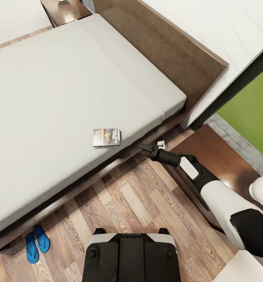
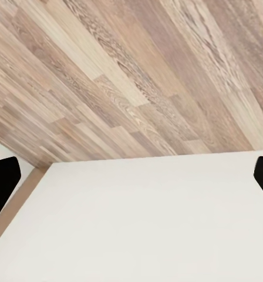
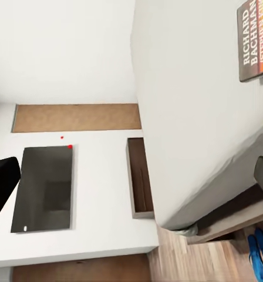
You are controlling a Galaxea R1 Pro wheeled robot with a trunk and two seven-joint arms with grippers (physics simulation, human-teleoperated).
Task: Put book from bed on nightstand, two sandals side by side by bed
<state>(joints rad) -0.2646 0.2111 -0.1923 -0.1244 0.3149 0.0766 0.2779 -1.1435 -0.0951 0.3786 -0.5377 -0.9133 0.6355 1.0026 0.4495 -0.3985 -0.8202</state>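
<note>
The book point(image 1: 106, 137) lies flat on the grey mattress of the bed point(image 1: 69, 86), close to its near edge. My right gripper point(image 1: 144, 148) is open, hovering low beside the bed frame, a short way right of the book and apart from it. In the right wrist view the book point(image 3: 255, 41) shows its "RICHARD" lettering, and that gripper point(image 3: 131, 182) has its fingers spread wide with nothing between them. The two blue sandals point(image 1: 36, 243) lie together on the floor by the bed's foot end. One nightstand point(image 1: 65, 11) stands at the far side, another point(image 1: 215, 143) under my right arm. My left gripper point(image 2: 131, 182) is open and empty.
Wood-plank floor point(image 1: 139, 196) runs between the bed and my base point(image 1: 131, 254). A black-framed window point(image 1: 233, 86) with green grass stands to the right. The tall brown headboard point(image 1: 163, 47) backs the bed. The sandals point(image 3: 259, 254) also appear near the bed frame in the right wrist view.
</note>
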